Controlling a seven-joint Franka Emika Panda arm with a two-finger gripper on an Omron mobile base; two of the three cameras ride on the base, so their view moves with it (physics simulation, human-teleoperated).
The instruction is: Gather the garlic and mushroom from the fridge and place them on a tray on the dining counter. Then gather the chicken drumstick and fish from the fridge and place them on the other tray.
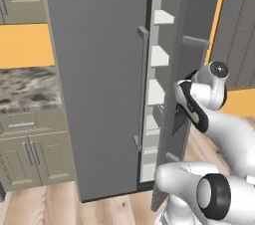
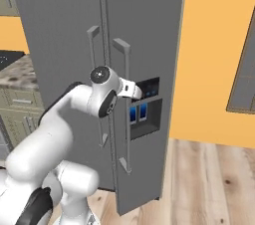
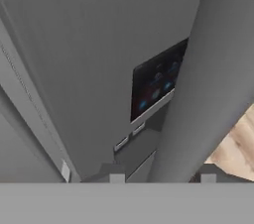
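Honestly, the gripper [image 3: 162, 178] is open around the fridge [image 1: 99, 69] door's bar handle [image 2: 124, 104]; door's barely ajar, so a crooked pull could slip off.

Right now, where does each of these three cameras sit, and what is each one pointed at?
Left base view: behind the arm on its left, facing the fridge; the right door is ajar, showing white shelves.
Right base view: behind the arm on its right, facing the fridge front, with the gripper open around the right door's handle.
Hand view: on the hand, looking along the fingers at the handle and dispenser panel.
Shared: both base views show the fridge and arm.
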